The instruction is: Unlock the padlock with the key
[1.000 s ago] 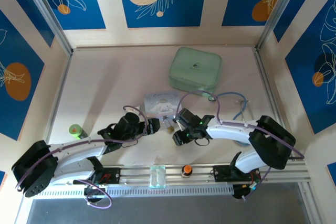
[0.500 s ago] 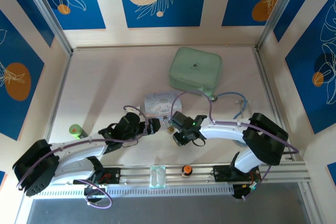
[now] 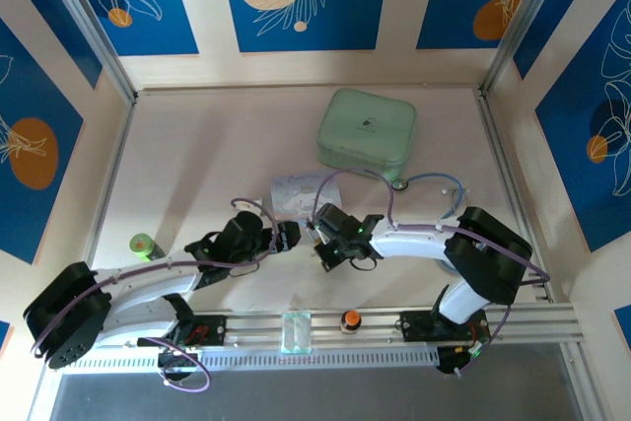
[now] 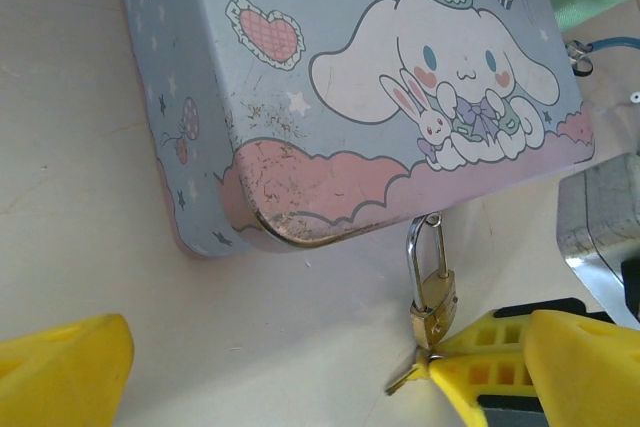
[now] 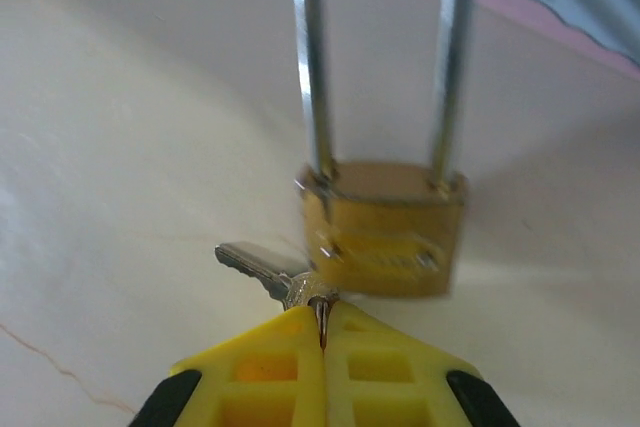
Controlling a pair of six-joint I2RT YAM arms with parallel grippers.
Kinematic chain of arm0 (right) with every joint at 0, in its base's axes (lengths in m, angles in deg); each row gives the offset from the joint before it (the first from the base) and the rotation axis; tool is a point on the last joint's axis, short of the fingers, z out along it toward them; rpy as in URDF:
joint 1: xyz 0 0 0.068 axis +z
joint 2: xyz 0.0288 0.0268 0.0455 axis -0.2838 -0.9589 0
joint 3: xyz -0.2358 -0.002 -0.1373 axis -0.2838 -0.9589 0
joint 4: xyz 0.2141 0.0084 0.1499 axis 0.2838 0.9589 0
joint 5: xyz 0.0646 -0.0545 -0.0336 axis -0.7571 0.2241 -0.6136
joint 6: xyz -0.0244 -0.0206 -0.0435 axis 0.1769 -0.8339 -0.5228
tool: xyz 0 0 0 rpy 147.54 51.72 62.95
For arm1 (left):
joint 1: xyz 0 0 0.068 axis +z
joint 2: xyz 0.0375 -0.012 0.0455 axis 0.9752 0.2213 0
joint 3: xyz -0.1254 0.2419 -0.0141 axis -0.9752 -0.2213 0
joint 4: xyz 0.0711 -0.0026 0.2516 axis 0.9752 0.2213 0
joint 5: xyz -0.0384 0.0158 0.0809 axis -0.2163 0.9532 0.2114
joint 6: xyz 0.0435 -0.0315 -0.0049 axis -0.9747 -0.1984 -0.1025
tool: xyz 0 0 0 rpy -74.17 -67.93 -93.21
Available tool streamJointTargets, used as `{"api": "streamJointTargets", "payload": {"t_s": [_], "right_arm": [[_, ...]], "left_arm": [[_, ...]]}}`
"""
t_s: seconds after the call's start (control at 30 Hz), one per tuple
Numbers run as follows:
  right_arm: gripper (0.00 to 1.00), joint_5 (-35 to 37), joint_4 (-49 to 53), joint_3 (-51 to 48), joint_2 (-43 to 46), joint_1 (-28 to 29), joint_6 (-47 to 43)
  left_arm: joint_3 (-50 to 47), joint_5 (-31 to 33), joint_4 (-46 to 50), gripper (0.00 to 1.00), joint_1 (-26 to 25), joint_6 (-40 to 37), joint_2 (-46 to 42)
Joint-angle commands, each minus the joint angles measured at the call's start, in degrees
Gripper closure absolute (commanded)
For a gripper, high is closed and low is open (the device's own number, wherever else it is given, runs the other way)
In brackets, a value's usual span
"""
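The small brass padlock (image 4: 433, 299) hangs by its silver shackle from a loop on the near edge of the pale-blue cartoon tin (image 4: 300, 97), its body lying on the table. In the right wrist view the padlock (image 5: 385, 232) sits just ahead of my right gripper (image 5: 322, 325), which is shut on the head of the key (image 5: 262, 267). The key's blade points left, beside the lock's lower left corner and outside the body. My left gripper (image 4: 330, 337) is open, its jaws wide apart and nothing between them. In the top view the right gripper (image 3: 321, 238) meets the left gripper (image 3: 288, 236) below the tin (image 3: 296, 191).
A mint-green zip case (image 3: 367, 130) lies behind the tin. A stethoscope (image 3: 426, 184) trails at the right. A green cylinder (image 3: 145, 245) stands at the left. On the front rail (image 3: 513, 327) sit an orange-topped knob (image 3: 350, 320) and a clear block (image 3: 295, 331).
My right gripper has moved left up to the padlock and closed on the key. The left arm has stayed where it was.
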Motion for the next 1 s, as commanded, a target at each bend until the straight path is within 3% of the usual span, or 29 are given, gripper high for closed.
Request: {"api": "streamJointTargets", "payload": {"t_s": [0.0,0.27,0.53,0.67,0.83,0.97], "right_arm": [[1.0,-9.2,-4.5,-4.2,-2.4,-0.3,2.1],[1.0,-10.3,-5.1,-5.8,2.1,-0.5,6.4],[1.0,-9.1,-5.4,-6.5,8.7,-0.8,13.3],[1.0,-6.7,-4.1,-5.7,12.0,-1.1,16.8],[1.0,-3.9,-1.3,-3.4,15.3,-1.1,19.6],[1.0,-2.1,-1.3,-2.9,18.4,-1.3,21.9]], "left_arm": [[0.2,0.7,-0.9,0.01,-0.7,0.4,0.4],[-0.1,-0.8,-3.5,0.0,-0.7,2.4,1.8],[-4.3,0.0,-11.8,0.06,-1.5,7.3,-3.0],[-4.3,-0.2,-13.0,0.14,-2.4,8.9,-4.6],[-2.4,-0.3,-13.2,0.33,-5.0,8.4,-4.7],[-0.5,0.7,-12.1,0.4,-7.2,7.6,-4.2]]}}
